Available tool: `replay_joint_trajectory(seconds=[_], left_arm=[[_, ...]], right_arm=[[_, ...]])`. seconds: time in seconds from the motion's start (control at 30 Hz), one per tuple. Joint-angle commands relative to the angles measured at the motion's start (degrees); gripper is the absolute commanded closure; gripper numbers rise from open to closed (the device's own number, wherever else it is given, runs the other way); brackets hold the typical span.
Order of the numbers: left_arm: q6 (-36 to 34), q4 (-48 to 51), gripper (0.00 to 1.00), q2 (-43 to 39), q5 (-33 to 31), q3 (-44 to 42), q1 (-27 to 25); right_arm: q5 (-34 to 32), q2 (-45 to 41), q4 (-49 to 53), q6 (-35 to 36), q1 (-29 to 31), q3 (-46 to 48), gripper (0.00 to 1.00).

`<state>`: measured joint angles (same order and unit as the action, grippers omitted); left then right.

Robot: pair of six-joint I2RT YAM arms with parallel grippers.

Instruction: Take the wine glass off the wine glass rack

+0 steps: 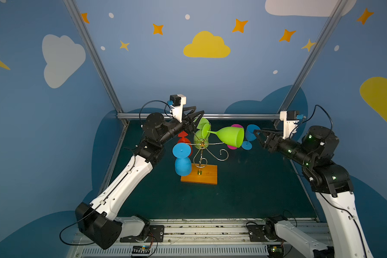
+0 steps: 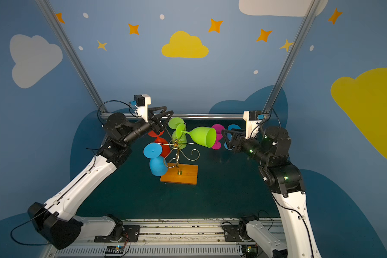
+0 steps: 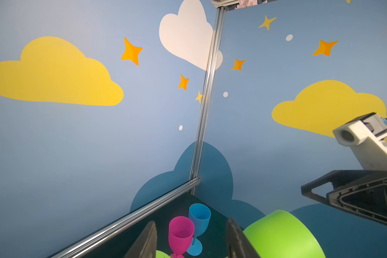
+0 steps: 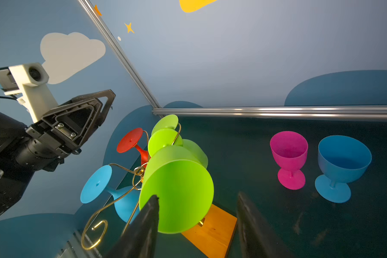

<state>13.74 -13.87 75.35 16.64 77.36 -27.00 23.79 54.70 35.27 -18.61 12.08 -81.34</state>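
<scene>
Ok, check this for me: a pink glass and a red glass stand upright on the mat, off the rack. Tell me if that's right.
Not quite. Beside the pink glass stands a blue glass, not a red one. The right wrist view shows both upright on the mat, off the wine glass rack. The red glass hangs on the rack.

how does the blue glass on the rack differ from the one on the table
The hanging blue glass is upside down on the rack; the standing blue glass, upright on the table. In both top views, hanging one left of centre, standing one right of centre. Both blue, stemmed.
</scene>
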Motion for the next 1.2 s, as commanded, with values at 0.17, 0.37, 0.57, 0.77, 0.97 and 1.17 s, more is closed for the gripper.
replay_joint_trajectory(seconds=[0.17,0.37,0.57,0.77,0.97,1.17], left_arm=[[-0.3,-0.9,0.49,-3.4,-1.1,-1.5,0.4],[-0.5,-0.5,0.49,-5.1,-1.8,-2.4,0.4],[-0.7,-0.3,0.47,-6.4,-2.4,-3.1,0.5],[-0.9,-0.2,0.46,-6.8,-2.6,-3.3,0.5],[-1.0,-0.1,0.46,-7.1,-2.8,-3.6,0.6],[-1.2,0.1,0.46,-7.6,-2.8,-3.8,0.6]], right_arm=[[16.0,2.6,-8.7,-3.3,-6.6,7.2,0.45],[19.1,4.7,-13.6,-3.0,-6.7,8.7,0.45],[21.2,5.7,-17.0,-4.0,-6.3,9.8,0.45],[19.7,6.7,-17.3,-3.2,-5.5,10.4,0.45],[19.3,8.5,-17.9,-2.0,-3.9,10.9,0.45],[18.3,9.6,-18.2,-1.3,-1.3,10.9,0.45]])
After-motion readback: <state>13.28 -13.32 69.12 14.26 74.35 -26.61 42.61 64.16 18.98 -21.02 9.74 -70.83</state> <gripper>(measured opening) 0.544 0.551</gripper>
